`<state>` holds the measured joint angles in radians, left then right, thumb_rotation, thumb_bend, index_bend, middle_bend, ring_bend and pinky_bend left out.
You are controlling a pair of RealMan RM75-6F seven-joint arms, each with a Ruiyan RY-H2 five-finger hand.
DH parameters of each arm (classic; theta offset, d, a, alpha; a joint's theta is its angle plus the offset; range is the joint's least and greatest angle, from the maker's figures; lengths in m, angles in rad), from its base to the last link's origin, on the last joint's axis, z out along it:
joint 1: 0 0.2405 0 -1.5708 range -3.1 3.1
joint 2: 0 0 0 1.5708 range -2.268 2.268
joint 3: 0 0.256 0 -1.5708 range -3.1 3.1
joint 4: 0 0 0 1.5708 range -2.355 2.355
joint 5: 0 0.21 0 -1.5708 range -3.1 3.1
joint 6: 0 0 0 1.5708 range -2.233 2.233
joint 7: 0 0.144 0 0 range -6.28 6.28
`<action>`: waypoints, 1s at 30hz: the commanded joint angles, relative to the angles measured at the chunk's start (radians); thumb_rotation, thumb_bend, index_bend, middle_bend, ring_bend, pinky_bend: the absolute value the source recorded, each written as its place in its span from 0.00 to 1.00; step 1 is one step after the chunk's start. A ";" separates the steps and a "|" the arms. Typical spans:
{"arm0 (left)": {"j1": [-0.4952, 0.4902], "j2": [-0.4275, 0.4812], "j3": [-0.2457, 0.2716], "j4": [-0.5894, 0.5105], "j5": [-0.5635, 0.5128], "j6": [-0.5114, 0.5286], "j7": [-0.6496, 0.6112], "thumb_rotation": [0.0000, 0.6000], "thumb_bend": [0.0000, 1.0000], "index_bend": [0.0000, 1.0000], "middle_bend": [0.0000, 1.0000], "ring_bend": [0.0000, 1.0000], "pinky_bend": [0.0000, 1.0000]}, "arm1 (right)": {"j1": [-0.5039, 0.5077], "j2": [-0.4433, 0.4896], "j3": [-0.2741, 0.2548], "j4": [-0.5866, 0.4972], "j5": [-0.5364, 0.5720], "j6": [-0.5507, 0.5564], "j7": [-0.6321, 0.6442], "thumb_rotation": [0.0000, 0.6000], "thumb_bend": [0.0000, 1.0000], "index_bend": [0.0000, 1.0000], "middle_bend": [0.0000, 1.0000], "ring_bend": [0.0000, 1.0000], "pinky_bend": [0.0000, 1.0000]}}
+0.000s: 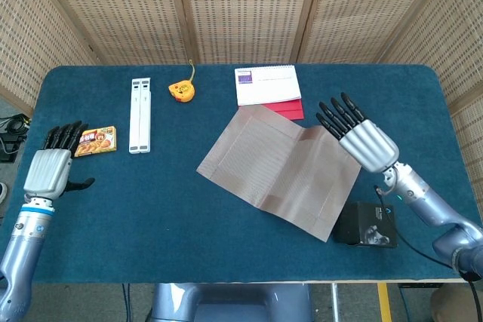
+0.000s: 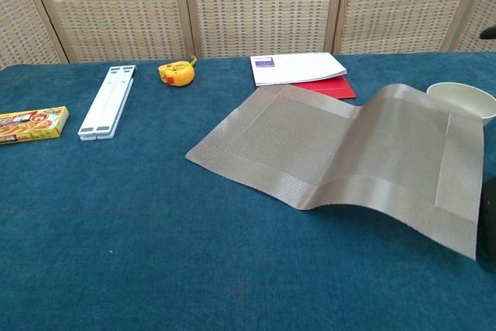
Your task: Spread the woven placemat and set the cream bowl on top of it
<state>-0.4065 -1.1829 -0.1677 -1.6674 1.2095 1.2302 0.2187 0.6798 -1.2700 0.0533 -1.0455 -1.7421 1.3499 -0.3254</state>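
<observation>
Placemat (image 1: 283, 175) lies unfolded with one crease humped; cream bowl (image 2: 463, 101) touches its far edge. My right hand (image 1: 356, 136) hovers, fingers spread (holding nothing); left hand (image 1: 51, 164) likewise.

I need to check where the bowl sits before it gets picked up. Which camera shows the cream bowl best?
The chest view: the cream bowl shows at the right edge, just behind the placemat. In the head view the right hand hides it completely.

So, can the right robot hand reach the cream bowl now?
Probably yes: the right robot hand is open, holding nothing, raised above the round cream bowl, which sits uncovered beside the brown woven placemat.
</observation>
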 commanded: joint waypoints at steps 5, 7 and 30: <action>-0.036 -0.033 0.020 0.045 0.059 -0.046 -0.016 1.00 0.00 0.00 0.00 0.00 0.00 | -0.179 0.121 -0.065 -0.275 0.068 0.068 0.121 1.00 0.00 0.00 0.00 0.00 0.00; -0.067 -0.055 0.029 0.081 0.098 -0.083 -0.022 1.00 0.00 0.00 0.00 0.00 0.00 | -0.223 0.113 -0.085 -0.311 0.078 0.088 0.164 1.00 0.00 0.00 0.00 0.00 0.00; -0.440 -0.419 0.044 0.579 0.282 -0.442 -0.135 1.00 0.00 0.03 0.00 0.00 0.00 | -0.441 -0.038 -0.079 -0.265 0.141 0.219 0.314 1.00 0.00 0.00 0.00 0.00 0.00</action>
<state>-0.8142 -1.5616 -0.1224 -1.1333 1.4899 0.8187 0.1035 0.2402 -1.3080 -0.0269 -1.3116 -1.6014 1.5684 -0.0128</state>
